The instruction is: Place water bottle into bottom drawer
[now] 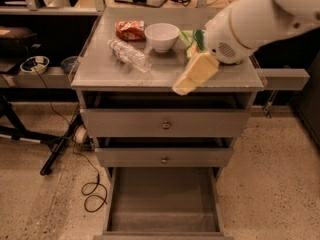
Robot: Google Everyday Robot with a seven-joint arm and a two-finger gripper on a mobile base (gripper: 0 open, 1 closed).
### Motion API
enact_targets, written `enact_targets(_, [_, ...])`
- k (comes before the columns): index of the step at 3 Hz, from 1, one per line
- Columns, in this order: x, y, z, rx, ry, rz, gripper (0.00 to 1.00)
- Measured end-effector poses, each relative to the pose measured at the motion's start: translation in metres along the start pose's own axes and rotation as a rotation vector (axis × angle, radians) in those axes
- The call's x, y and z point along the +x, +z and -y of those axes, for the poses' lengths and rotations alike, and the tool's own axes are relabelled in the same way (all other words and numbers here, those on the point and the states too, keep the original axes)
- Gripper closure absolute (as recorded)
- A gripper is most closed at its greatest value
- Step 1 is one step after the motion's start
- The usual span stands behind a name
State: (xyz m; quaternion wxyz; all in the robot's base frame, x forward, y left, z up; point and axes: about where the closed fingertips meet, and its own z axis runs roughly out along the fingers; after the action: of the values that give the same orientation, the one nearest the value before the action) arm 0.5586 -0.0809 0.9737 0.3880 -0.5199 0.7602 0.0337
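The water bottle (129, 55), clear crinkly plastic with a pale label, lies on its side on the left part of the cabinet top (110, 76). The bottom drawer (164, 199) is pulled out wide below, its grey inside bare. My gripper (192, 75) hangs from the white arm over the cabinet top's front edge, right of the middle. It is to the right of the bottle and apart from it. It holds nothing that I can see.
A red snack packet (130, 30) and a white bowl (161, 36) sit at the back of the top. A green bag (192, 39) lies partly behind my arm. Two upper drawers with round knobs (166, 125) are closed. Cables (92, 189) lie on the floor at left.
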Motion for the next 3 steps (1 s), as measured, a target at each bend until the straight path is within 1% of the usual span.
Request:
enact_targets(2, [-0.019,0.035,0.009,0.055,0.034,-0.191,0.0])
enact_targets(3, [-0.021,0.034,0.009,0.055,0.028,-0.178,0.0])
